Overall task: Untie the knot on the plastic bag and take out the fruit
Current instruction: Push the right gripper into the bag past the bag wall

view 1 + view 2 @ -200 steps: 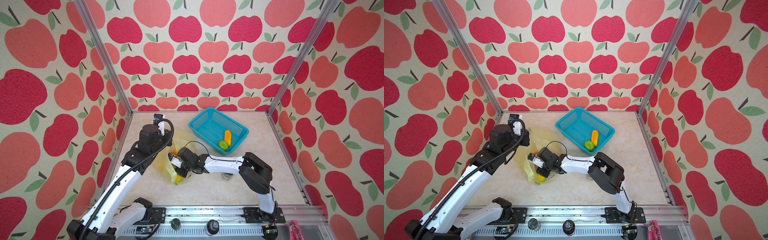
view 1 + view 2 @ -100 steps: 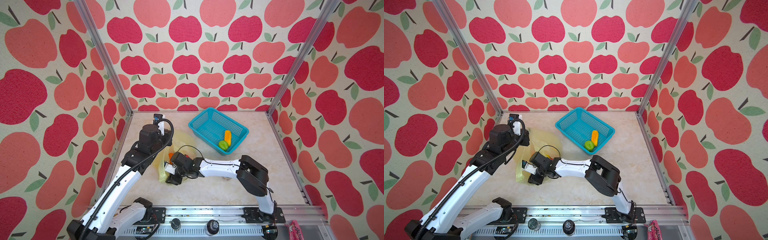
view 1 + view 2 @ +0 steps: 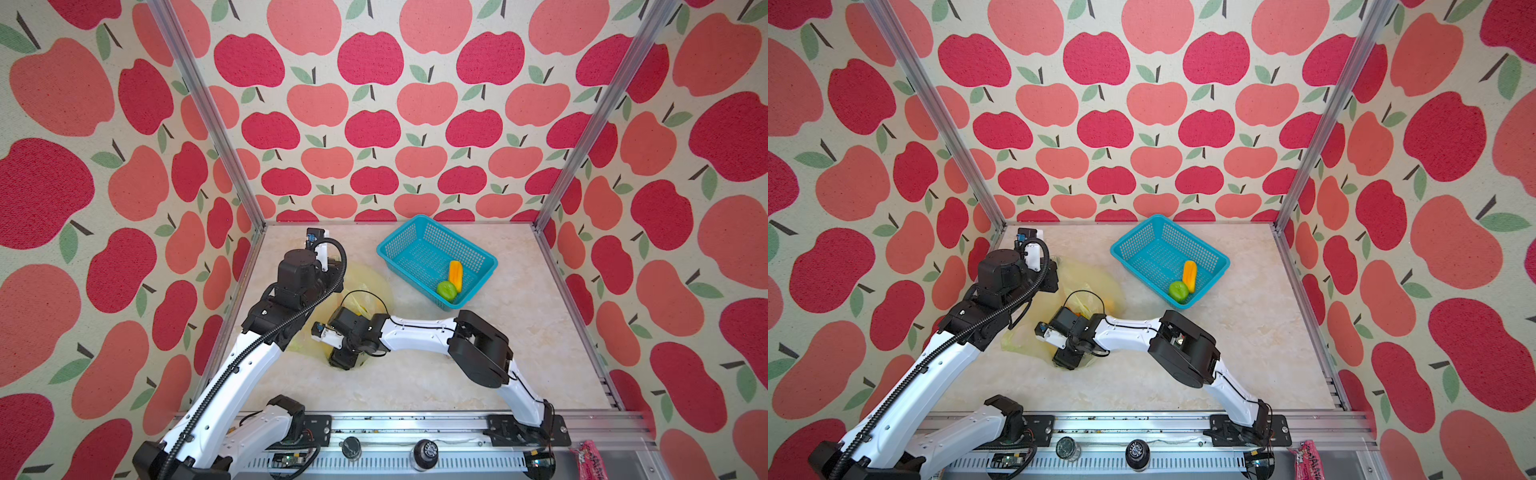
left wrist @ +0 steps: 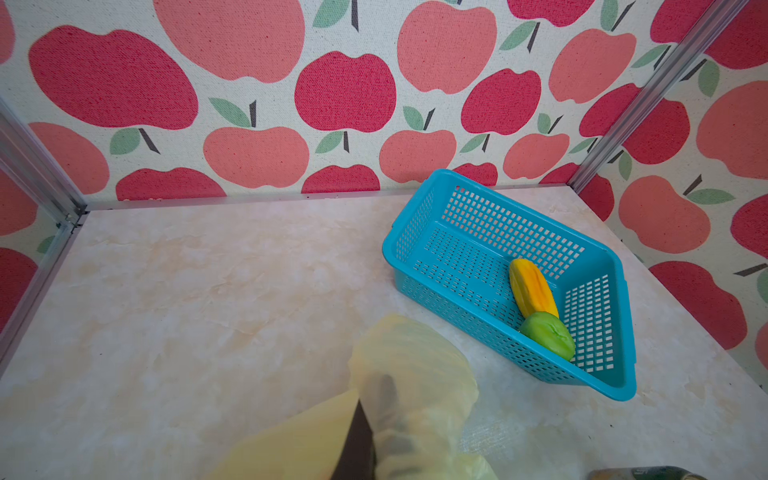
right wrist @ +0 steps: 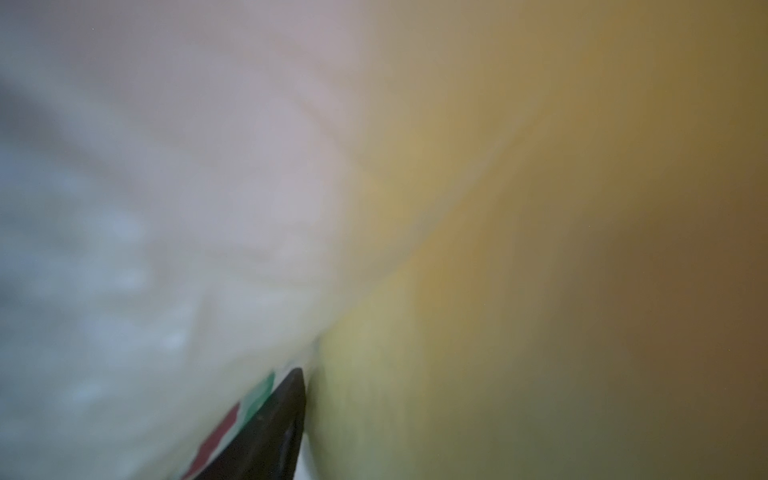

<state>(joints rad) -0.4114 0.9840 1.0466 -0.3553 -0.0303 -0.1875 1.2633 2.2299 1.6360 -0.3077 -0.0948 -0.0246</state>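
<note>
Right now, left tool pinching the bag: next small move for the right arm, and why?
Likely ease the right tool slightly deeper into the plastic bag, feeling for contents. Its wrist view shows only blurred yellow film, nothing graspable; the left tool holds the bag pinched. Only a green fruit and a yellow-orange fruit sit in the basket.

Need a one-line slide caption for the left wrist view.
Left gripper pinches the yellow plastic bag; teal basket beyond holds a green fruit and a yellow-orange fruit.

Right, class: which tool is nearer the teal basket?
Left. The left tool pinches the plastic bag a short gap from the basket; the right tool sits at the bag's front end, farther off.
</note>
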